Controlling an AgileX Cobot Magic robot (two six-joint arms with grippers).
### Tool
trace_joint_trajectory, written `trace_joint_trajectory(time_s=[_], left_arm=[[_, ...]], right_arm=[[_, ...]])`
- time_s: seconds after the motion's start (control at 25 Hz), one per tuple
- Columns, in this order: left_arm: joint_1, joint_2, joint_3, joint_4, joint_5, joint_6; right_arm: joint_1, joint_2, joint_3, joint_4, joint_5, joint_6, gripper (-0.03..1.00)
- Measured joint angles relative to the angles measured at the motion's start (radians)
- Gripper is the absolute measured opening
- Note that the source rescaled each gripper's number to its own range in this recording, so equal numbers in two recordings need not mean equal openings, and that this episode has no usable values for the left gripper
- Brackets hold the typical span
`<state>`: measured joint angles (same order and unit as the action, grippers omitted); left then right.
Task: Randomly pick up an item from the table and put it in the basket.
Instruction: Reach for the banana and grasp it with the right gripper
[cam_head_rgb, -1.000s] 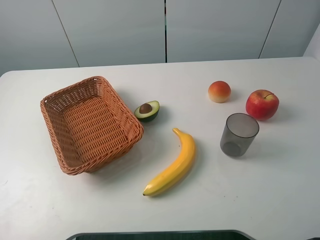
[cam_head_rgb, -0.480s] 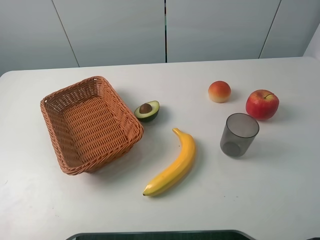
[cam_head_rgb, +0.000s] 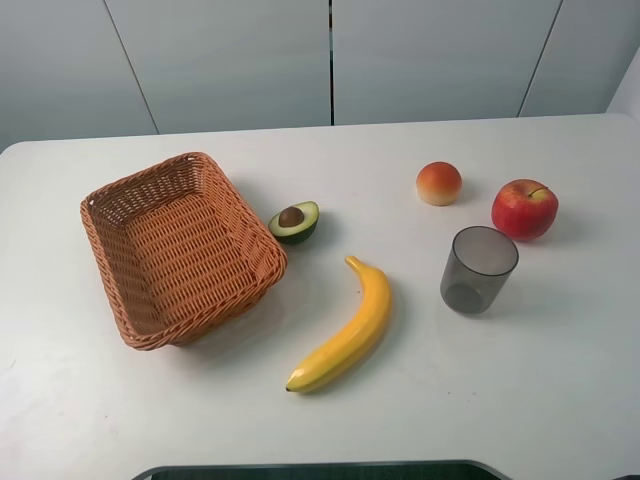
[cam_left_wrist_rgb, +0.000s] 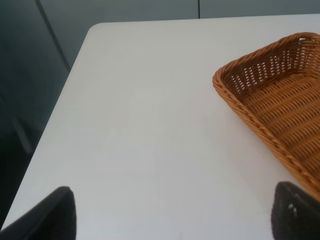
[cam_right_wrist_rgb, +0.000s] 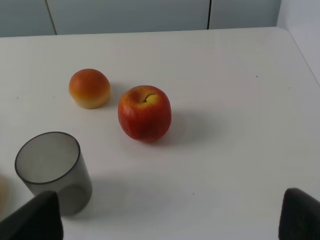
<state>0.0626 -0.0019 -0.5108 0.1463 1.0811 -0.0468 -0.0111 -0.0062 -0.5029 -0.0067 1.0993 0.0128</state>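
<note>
The yellow banana (cam_head_rgb: 345, 330) lies on the white table (cam_head_rgb: 560, 390) near the middle front, to the right of the wicker basket (cam_head_rgb: 100, 240). The basket is empty and stands at the left. Neither arm shows in the exterior high view. In the left wrist view my left gripper (cam_left_wrist_rgb: 175, 220) is open, its dark fingertips (cam_left_wrist_rgb: 60, 215) wide apart over bare table, with the basket's corner (cam_left_wrist_rgb: 235, 75) just ahead. In the right wrist view my right gripper (cam_right_wrist_rgb: 167, 220) is open and empty, short of the red apple (cam_right_wrist_rgb: 145, 113).
A halved avocado (cam_head_rgb: 294, 221) sits close to the basket's right side. A grey translucent cup (cam_head_rgb: 478, 268), a red apple (cam_head_rgb: 524, 208) and a small orange fruit (cam_head_rgb: 439, 183) stand at the right. The cup (cam_right_wrist_rgb: 54, 170) is well away from my right gripper's fingertip.
</note>
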Motion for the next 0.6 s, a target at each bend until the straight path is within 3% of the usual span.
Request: trace_joint_trajectory(time_s=[0.6], left_arm=[[0.000, 0.000, 0.000, 0.000, 0.000, 0.000]], right_arm=[[0.000, 0.000, 0.000, 0.000, 0.004, 0.000, 0.88]])
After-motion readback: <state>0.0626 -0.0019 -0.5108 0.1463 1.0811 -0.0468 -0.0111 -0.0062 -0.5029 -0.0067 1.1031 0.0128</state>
